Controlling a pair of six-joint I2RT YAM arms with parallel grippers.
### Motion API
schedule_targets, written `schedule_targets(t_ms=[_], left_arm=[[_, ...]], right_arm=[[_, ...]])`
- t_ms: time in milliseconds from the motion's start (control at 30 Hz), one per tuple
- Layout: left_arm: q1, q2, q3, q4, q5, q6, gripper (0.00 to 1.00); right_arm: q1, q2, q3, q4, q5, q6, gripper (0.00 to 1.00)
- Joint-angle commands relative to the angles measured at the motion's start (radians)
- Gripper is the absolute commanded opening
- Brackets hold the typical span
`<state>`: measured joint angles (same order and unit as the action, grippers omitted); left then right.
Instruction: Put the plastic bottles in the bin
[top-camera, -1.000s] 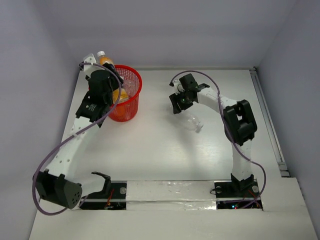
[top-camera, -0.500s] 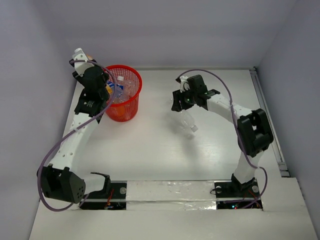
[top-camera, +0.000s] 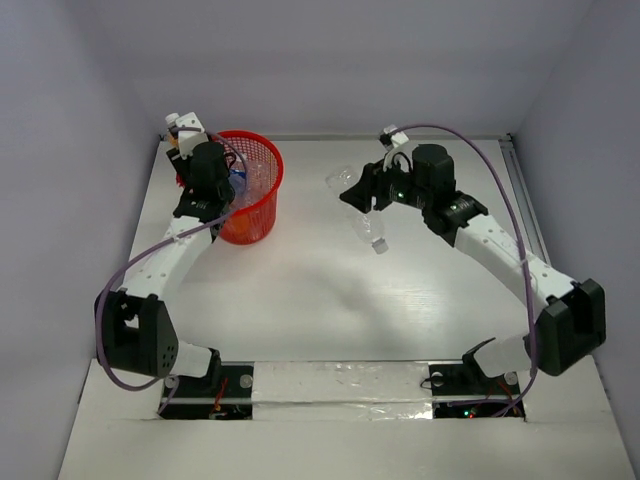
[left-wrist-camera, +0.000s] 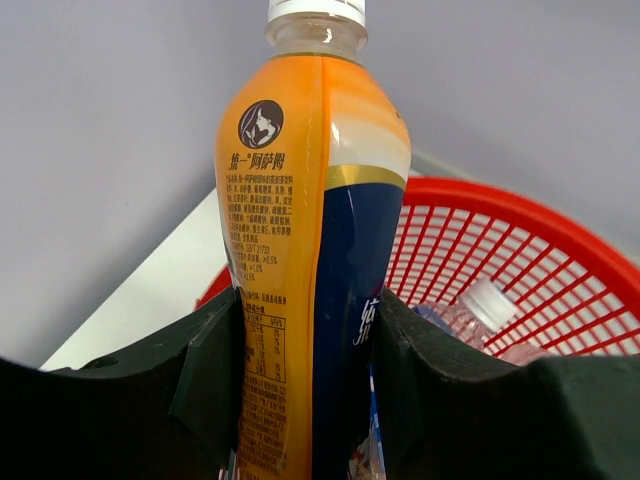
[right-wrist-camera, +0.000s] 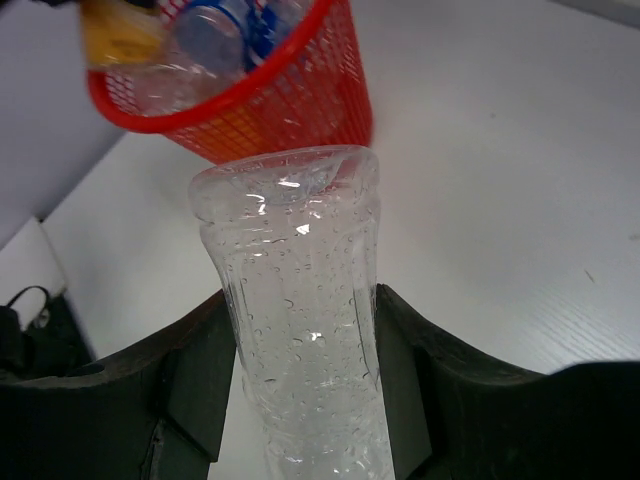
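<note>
Near the bin, left jaws clamp the orange bottle; well apart, right jaws clamp a clear bottle.

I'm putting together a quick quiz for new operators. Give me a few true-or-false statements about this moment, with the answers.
1. The left gripper is shut on an orange bottle. True.
2. The right gripper holds nothing. False: it grips a clear bottle between its fingers.
3. The bin has nothing in it. False: bottles lie inside, among them a white-capped bottle.
4. The clear bottle is held above the table, off to the right of the bin and not over it. True.
</note>
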<state>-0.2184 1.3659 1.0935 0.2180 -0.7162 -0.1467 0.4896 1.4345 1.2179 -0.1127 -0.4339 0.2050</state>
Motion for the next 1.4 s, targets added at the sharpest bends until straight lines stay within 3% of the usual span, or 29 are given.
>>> schedule_targets(t_ms=[0, 133, 300, 433, 733, 933, 1200, 1367], left_arm=[[0.002, 0.010, -0.015, 0.086, -0.014, 0.030, 0.42], [0.002, 0.047, -0.017, 0.052, 0.007, -0.002, 0.49], [0.002, 0.090, 0.031, -0.054, -0.006, -0.042, 0.84], [0.002, 0.044, 0.051, -0.066, 0.043, -0.076, 0.99], [0.002, -0.115, 0.161, -0.192, 0.231, -0.198, 0.99], [0.002, -0.307, 0.088, -0.198, 0.342, -0.248, 0.99], [0.002, -0.513, -0.099, -0.190, 0.411, -0.289, 0.99], [0.002, -0.565, -0.173, -0.200, 0.426, -0.283, 0.97]], right_arm=[[0.043, -0.078, -0.029, 0.140, -0.029, 0.063, 0.40], [0.084, -0.130, -0.040, 0.214, -0.009, 0.135, 0.40], [0.145, -0.145, 0.003, 0.343, 0.052, 0.212, 0.41], [0.185, -0.092, 0.083, 0.433, 0.122, 0.275, 0.41], [0.219, 0.151, 0.222, 0.743, 0.300, 0.502, 0.40], [0.237, 0.338, 0.349, 0.910, 0.411, 0.619, 0.40], [0.339, 0.617, 0.670, 0.829, 0.520, 0.508, 0.40], [0.412, 0.693, 0.723, 0.781, 0.607, 0.332, 0.41]])
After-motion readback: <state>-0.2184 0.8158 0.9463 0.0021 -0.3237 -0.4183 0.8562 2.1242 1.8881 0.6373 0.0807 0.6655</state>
